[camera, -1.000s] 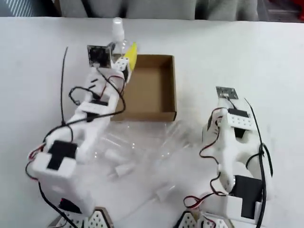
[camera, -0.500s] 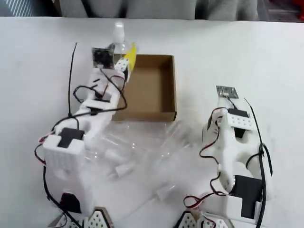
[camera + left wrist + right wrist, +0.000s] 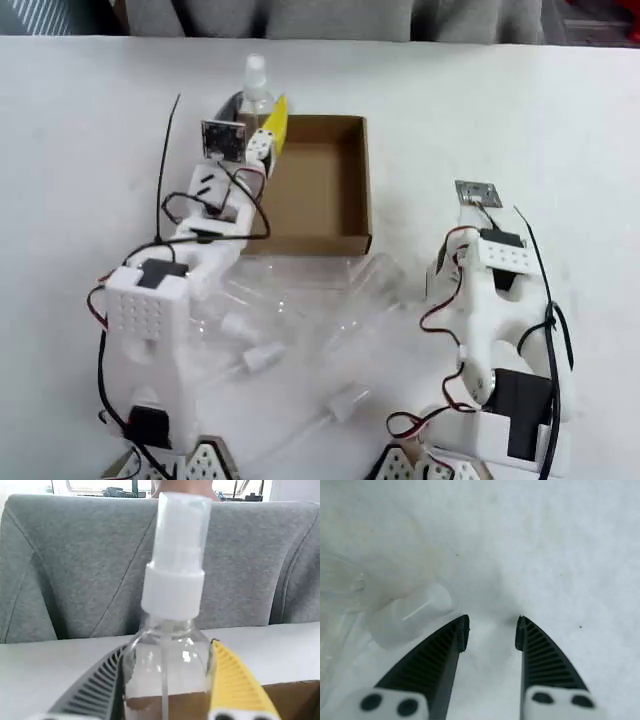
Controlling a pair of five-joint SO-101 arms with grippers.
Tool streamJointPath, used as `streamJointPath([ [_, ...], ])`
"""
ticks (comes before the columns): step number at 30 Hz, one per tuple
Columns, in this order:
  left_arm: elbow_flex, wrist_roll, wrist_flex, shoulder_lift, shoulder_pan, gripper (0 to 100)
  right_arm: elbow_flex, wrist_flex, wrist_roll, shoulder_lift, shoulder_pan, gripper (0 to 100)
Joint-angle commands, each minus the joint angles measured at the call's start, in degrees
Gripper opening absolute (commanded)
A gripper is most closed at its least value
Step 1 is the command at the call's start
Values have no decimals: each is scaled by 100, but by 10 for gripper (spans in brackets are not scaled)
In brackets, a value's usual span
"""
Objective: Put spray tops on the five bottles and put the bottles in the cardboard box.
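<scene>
White tabletop [image 3: 540, 110] below, the left gripper [image 3: 167, 652] clamps a clear bottle [image 3: 165, 680] by its belly at the cardboard box's [image 3: 320, 190] corner. The bottle is probably light, slick and thin-walled, so hold the body, not the spray top [image 3: 175, 580]. The right gripper [image 3: 491, 627] gapes empty.

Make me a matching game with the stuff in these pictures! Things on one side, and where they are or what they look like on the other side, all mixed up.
Things:
1. bottle with spray top
2. cardboard box
3. right end effector
4. loose spray top

Clues:
A. black, spread apart, holding nothing
B. lying on its side between the two arms
C. brown, open on top
D. gripped by the left end effector

Pairs: 1-D, 2-C, 3-A, 4-B
</scene>
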Motion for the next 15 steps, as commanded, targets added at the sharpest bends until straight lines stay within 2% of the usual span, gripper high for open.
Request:
streamJointPath([
  [1,-387,-18,-167,22,-57,20,9,-119,70,-163,40,134],
  [12,-396,-26,-158,101,-66,26,9,-127,70,-163,40,134],
  [15,-360,0,-105,101,-66,98,9,-127,70,-163,40,134],
])
